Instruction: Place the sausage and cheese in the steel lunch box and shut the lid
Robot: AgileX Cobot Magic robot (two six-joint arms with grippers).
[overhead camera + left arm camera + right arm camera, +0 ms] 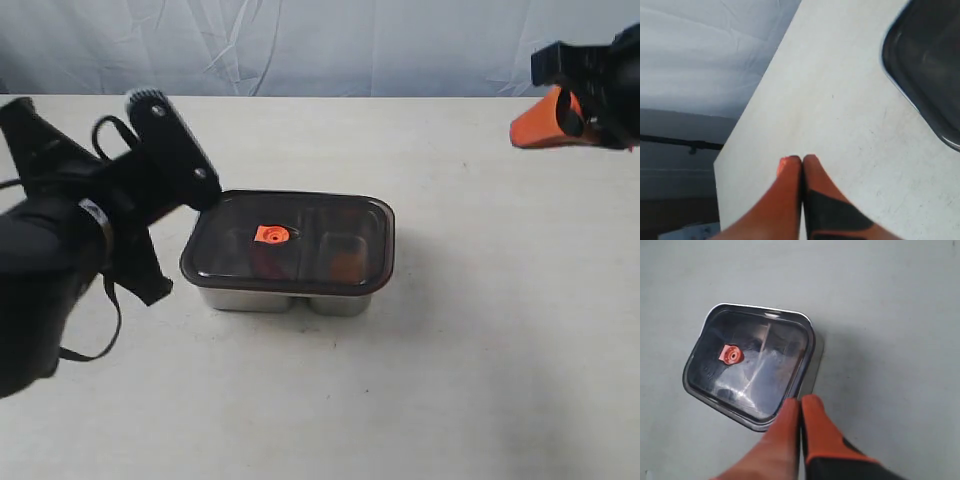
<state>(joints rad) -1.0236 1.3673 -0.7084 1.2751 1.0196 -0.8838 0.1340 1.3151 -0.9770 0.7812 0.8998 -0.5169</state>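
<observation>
The steel lunch box point(262, 298) stands mid-table with the dark translucent lid point(300, 215) lying on top, its orange valve tab point(270, 234) facing up. Through the lid a dim red shape, the sausage point(265, 262), shows in the left compartment. An orange shape, the cheese point(346, 266), shows in the right one. My left gripper point(802, 159) is shut and empty over bare table, beside a corner of the lid point(932, 55). My right gripper point(801, 402) is shut and empty, raised over bare table; it hangs at the far right point(517, 133).
The black left arm point(160, 150) stands close to the box's left end. A pale cloth backdrop point(320, 40) hangs behind the white table point(480, 350). The table's edge point(730, 150) runs near the left gripper.
</observation>
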